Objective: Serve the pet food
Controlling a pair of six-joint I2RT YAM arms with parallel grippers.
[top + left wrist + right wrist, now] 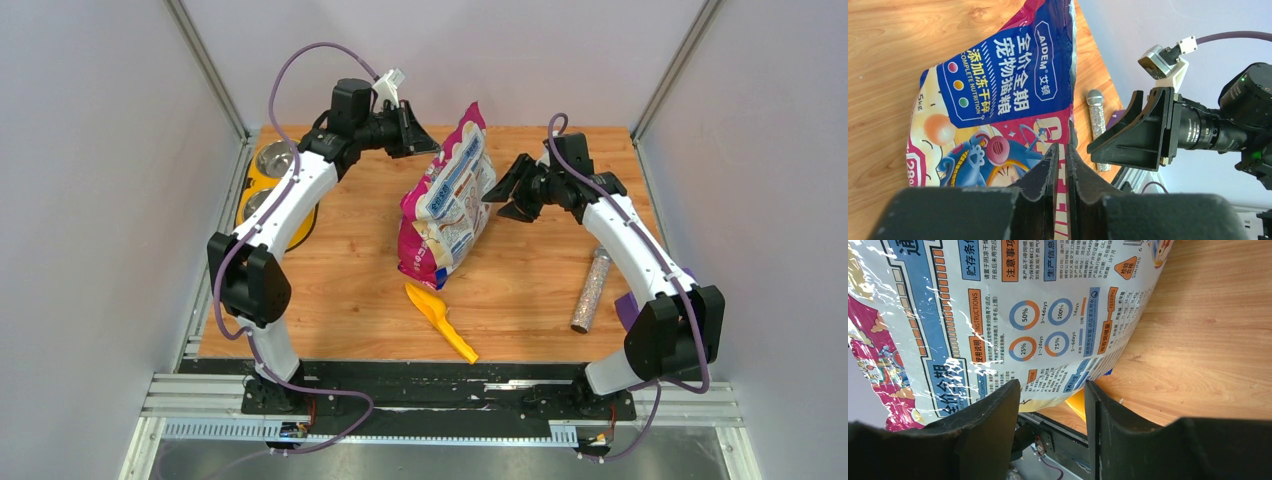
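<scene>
Mid-table, the upright bag [447, 200] stands between both claws: left gripper [424, 140] nearly clenched, seemingly beside its top edge, grip uncertain; right gripper [505, 196] released alongside.

- glossy pink, blue & white cat food bag [447, 200] w/ cartoon cat, standing upright mid wooden table, leaning slightly
- printed back panel w/ feeding charts faces right
- top edge crumpled, pink
</scene>
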